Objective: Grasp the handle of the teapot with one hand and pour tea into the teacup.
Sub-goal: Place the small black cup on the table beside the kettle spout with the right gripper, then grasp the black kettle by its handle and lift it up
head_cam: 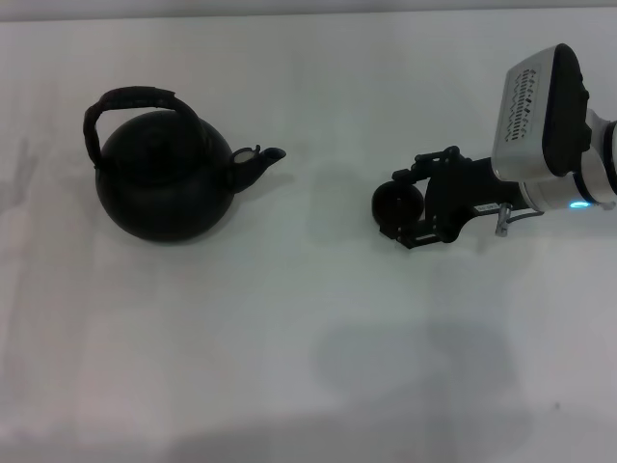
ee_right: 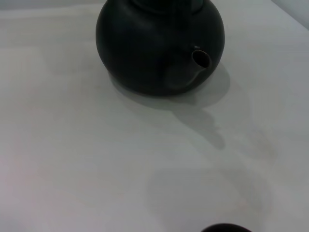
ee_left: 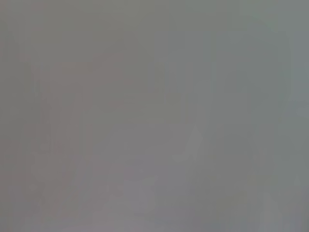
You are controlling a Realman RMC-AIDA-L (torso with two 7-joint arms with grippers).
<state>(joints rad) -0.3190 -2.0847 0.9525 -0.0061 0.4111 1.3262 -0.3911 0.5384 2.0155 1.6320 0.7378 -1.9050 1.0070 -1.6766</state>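
Note:
The round black teapot [head_cam: 164,188] stands on the table's left side, its spout [head_cam: 262,159] pointing right. Its arched handle [head_cam: 135,98] is upright and nothing touches it. Far to the right, my right gripper [head_cam: 401,208] reaches in from the side, its fingers open around the small dark teacup [head_cam: 393,201]. The right wrist view looks across at the teapot [ee_right: 145,43] and its spout [ee_right: 200,60]. Only the teacup's rim [ee_right: 225,228] shows at that picture's edge, with a faint round shadow on the table before it. My left gripper is out of view.
A plain white table [head_cam: 308,338] runs under everything, with a wide gap between spout and teacup. The left wrist view shows only a blank grey surface.

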